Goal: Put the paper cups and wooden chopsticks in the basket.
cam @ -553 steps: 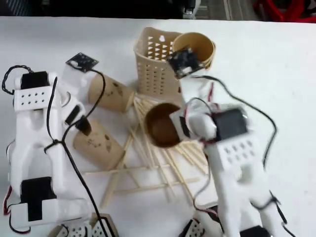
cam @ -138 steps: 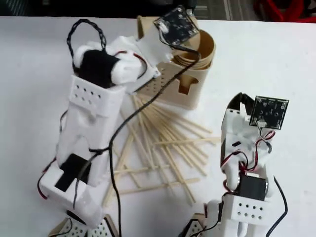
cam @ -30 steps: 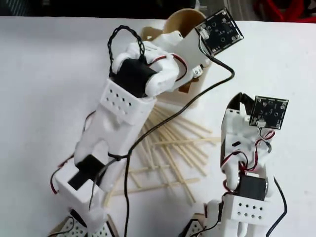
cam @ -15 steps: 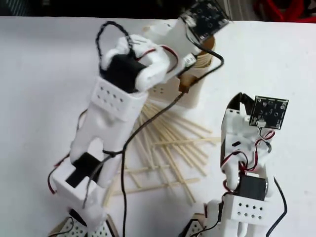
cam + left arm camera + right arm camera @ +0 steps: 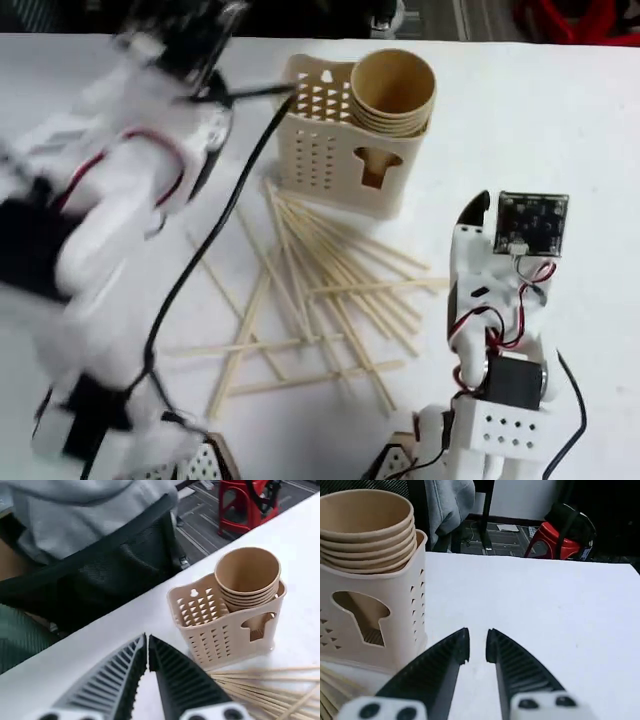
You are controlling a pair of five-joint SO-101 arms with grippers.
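The paper cups sit nested in one stack in an end compartment of the perforated basket. The wooden chopsticks lie crossed on the white table just in front of it. The left gripper is empty with its tips pressed together, apparently above the table. The right gripper is also empty, its jaws a narrow slit apart, near the basket's cup end.

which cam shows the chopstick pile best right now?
High view: the whole chopsticks pile lies fanned out on the table in front of the basket. Left wrist view shows a few stick lengths by the basket's base; right wrist view shows some ends beside the basket.
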